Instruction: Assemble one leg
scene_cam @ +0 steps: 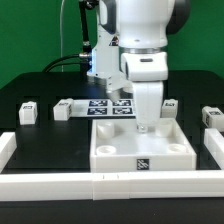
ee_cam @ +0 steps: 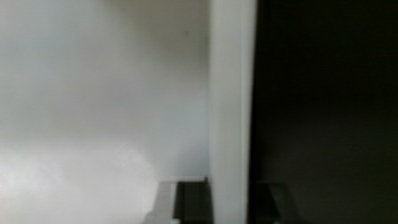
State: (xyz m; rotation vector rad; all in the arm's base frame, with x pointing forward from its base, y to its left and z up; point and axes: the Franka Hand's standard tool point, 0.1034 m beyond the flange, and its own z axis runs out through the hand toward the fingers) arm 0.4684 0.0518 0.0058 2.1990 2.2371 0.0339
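Though small and blurred in the exterior view, readable as a leg (scene_cam: 168, 104): white post with a dark marker, lying on the black desk (scene_cam: 55, 135) just to the exterior view's right of the end effector (scene_cam: 145, 126). Also loose on the desk: second leg (scene_cam: 63, 110) by the marker board (scene_cam: 108, 105), third leg (scene_cam: 27, 112) farther toward the exterior view's left, fourth leg (scene_cam: 210, 116) at the exterior view's far right. Hanging straight down over the panel (scene_cam: 135, 152): end effector, tip at or just above the panel's inner floor. Nearly closed, most likely gripping something; fingers merging into one white block. Panel close against the low white rail (scene_cam: 100, 185) at the front. Wrist view only a blur: pale surface, one upright white strip, darkness beside it.
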